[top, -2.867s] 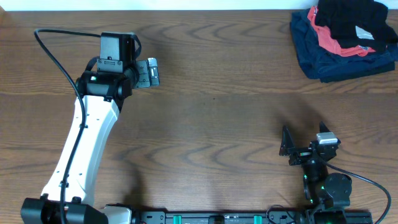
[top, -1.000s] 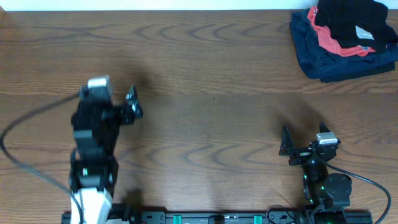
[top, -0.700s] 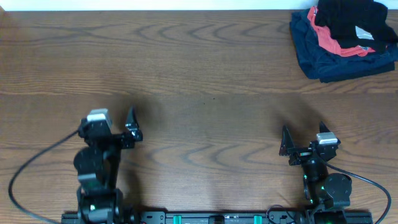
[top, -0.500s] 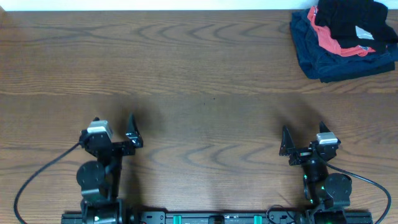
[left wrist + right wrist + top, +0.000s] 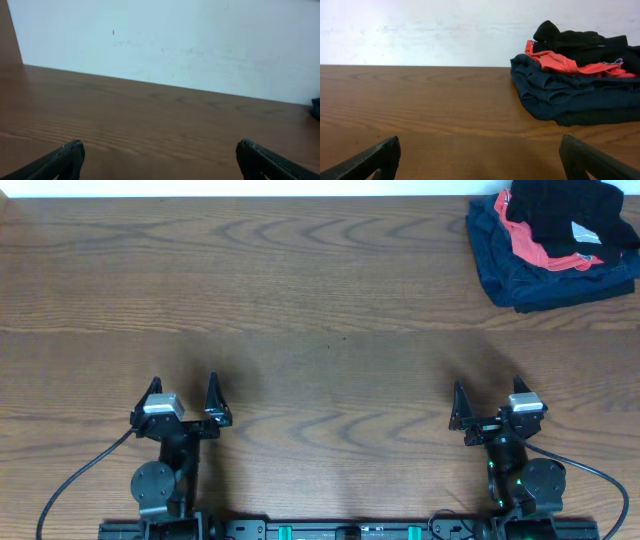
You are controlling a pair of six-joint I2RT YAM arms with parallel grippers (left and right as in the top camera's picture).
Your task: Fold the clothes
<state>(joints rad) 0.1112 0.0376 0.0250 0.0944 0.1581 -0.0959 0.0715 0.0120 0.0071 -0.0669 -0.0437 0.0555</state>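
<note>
Both arms sit parked at the near edge of the table (image 5: 320,300), well apart from the work. The left gripper (image 5: 182,392) has its jaws spread wide with nothing between them; the right gripper (image 5: 487,402) likewise – wide apart and empty. That reads as a rest pose.

The black garment (image 5: 560,210) lies bunched on top of a pile in the far right corner – on the red garment (image 5: 545,248), which lies on the folded navy garment (image 5: 540,280). From the right wrist view the pile sits ahead and to the right, black on top. The stack order leaves the black piece free to lift off.

The middle of the table is bare wood – likely the folding area. The right arm is the nearer one for the pickup. The garment is not yet spread or folded.
</note>
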